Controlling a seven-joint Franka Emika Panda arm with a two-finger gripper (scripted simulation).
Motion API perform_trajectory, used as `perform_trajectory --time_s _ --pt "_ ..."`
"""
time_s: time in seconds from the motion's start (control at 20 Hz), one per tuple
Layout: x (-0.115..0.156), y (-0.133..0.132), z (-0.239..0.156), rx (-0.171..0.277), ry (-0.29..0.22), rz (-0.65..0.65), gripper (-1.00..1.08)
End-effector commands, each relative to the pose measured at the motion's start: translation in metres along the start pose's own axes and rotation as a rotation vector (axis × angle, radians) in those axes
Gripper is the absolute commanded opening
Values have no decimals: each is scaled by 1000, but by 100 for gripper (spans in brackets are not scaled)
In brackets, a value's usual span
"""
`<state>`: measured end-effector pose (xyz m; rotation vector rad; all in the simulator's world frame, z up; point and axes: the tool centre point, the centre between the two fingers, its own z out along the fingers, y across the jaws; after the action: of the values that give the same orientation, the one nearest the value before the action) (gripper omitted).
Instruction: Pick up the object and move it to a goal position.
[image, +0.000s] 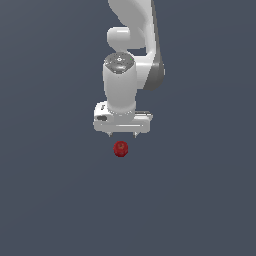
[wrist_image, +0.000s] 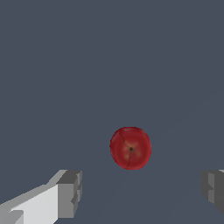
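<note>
The object is a small glossy dark-red apple-shaped ball (image: 120, 148) lying on the flat grey surface, with its dimpled top facing up in the wrist view (wrist_image: 130, 148). My white gripper (image: 122, 136) hangs above it and slightly behind, pointing straight down. Its jaws are spread wide and hold nothing. In the wrist view both fingertips (wrist_image: 70, 193) show at the edge of the frame, and the apple lies ahead of the gap between them, apart from both. The gripper (wrist_image: 142, 192) does not touch the apple.
The plain dark grey surface (image: 200, 200) fills both views. The white arm (image: 132, 45) rises behind the gripper. No goal marker shows.
</note>
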<state>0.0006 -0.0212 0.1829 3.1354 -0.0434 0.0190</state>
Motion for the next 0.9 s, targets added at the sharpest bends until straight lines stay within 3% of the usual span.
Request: perform_trajectory --time_s 0.0,0.85 --pt "0 0 0 0 0 0 100" --pt "-2 7 -2 -10 -1 -43 100"
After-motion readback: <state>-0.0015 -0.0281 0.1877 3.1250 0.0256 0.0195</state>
